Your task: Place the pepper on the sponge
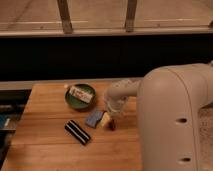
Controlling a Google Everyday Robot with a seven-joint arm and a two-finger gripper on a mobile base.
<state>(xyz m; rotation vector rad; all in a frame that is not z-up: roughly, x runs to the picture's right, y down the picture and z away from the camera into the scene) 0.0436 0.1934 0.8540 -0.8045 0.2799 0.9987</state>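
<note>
As things lie now, pepper (112,125) rests on the counter (47,107) just beside the sponge (94,118), at its 3 o'clock, not on it. Hand (112,115) hangs released directly above the pepper. I judge the placement remains.

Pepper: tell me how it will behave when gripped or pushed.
The pepper, small and tapered, is probably light and may roll or pivot if nudged. Being slim, it might slip from a grip. The gripper hangs above it, near the sponge.
</note>
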